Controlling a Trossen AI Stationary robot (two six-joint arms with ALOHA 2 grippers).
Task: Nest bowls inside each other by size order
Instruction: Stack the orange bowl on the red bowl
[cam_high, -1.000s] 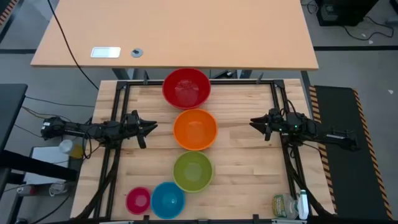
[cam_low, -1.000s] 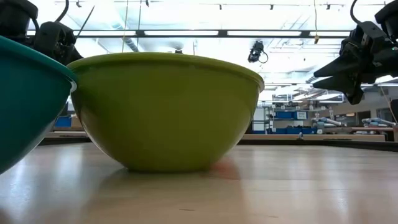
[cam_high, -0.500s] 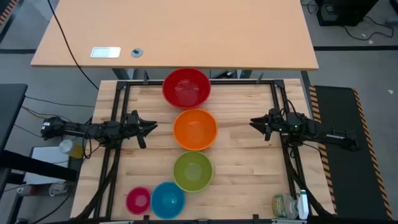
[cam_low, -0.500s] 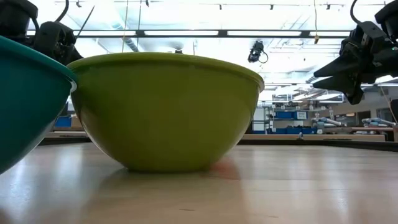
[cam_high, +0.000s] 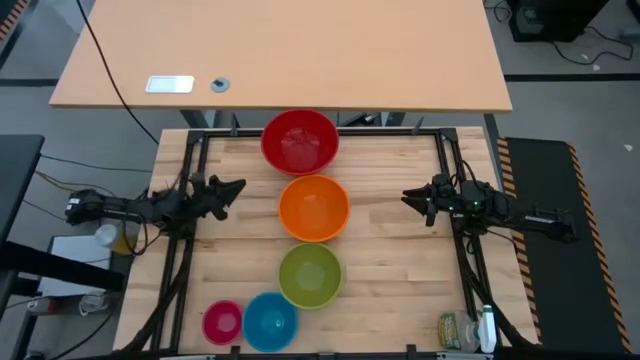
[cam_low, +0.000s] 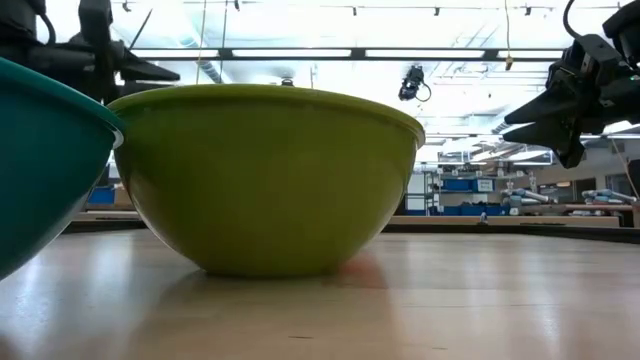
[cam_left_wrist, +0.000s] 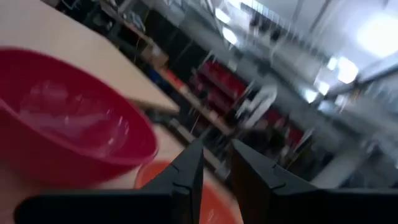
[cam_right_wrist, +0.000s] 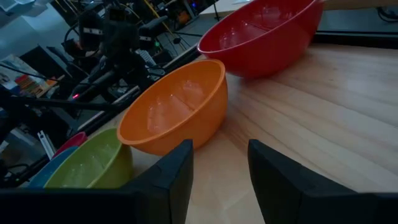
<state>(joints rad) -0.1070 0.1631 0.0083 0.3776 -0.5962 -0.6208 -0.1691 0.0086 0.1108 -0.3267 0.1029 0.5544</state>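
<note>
Five bowls stand upright on their bases on the wooden table (cam_high: 400, 290). The red bowl (cam_high: 299, 141) is at the far edge, the orange bowl (cam_high: 314, 208) in front of it, then the lime green bowl (cam_high: 310, 275). The blue bowl (cam_high: 270, 321) and the pink bowl (cam_high: 222, 321) stand at the near left. My left gripper (cam_high: 240, 186) is open in the air, left of the orange bowl, facing the red bowl (cam_left_wrist: 68, 130). My right gripper (cam_high: 405, 197) is open in the air, right of the orange bowl (cam_right_wrist: 177, 112).
A frame of black rails (cam_high: 190, 150) runs along the table's left, right and far sides. A bottle and a jar (cam_high: 470, 330) stand at the near right corner. Bare wood lies between the row of bowls and each arm.
My left gripper has risen, gone a little toward the table's far edge and turned about its wrist; it now faces the red bowl. The bowls have kept still.
</note>
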